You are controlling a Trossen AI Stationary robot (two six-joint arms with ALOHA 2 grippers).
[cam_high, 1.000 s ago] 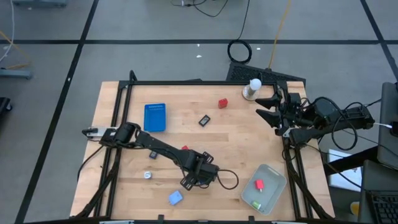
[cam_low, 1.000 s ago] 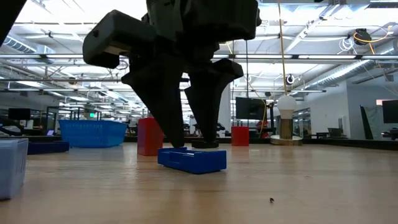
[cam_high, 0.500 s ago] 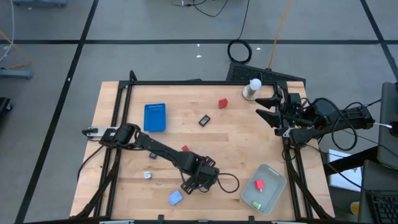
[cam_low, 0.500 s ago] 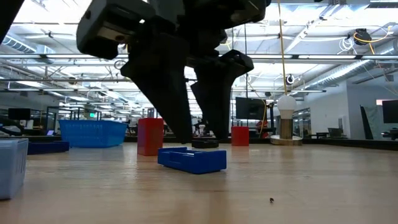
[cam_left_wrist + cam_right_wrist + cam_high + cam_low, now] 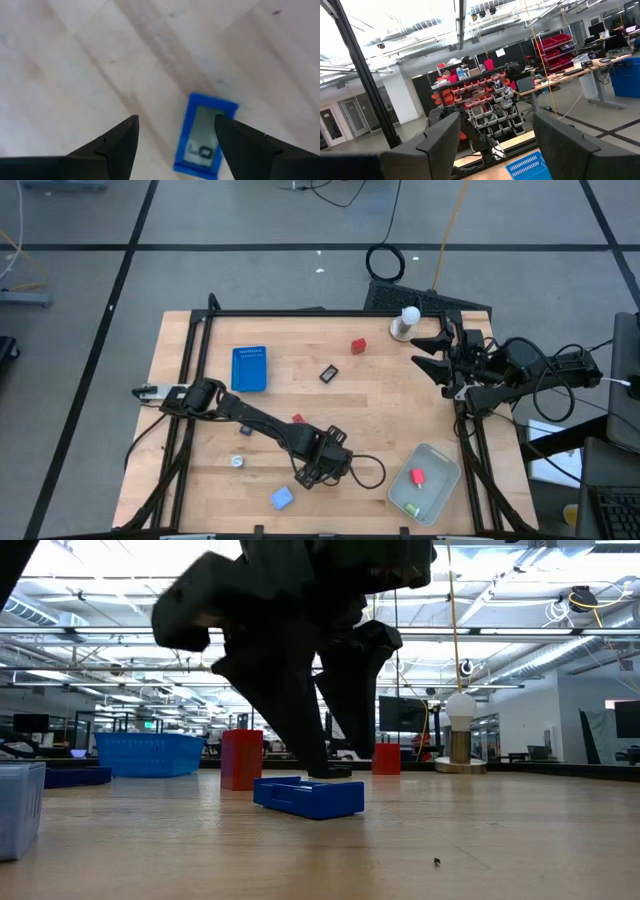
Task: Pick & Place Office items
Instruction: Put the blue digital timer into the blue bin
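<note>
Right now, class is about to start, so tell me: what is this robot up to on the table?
The left hand hangs open just above a small blue piece near the table's front edge, not yet lined up to pick it and not touching it. The right hand waits open at the table's far right edge, beside the white stand. The translucent tray already holds a red piece and a green one. Other pieces lie loose on the wood.
</note>
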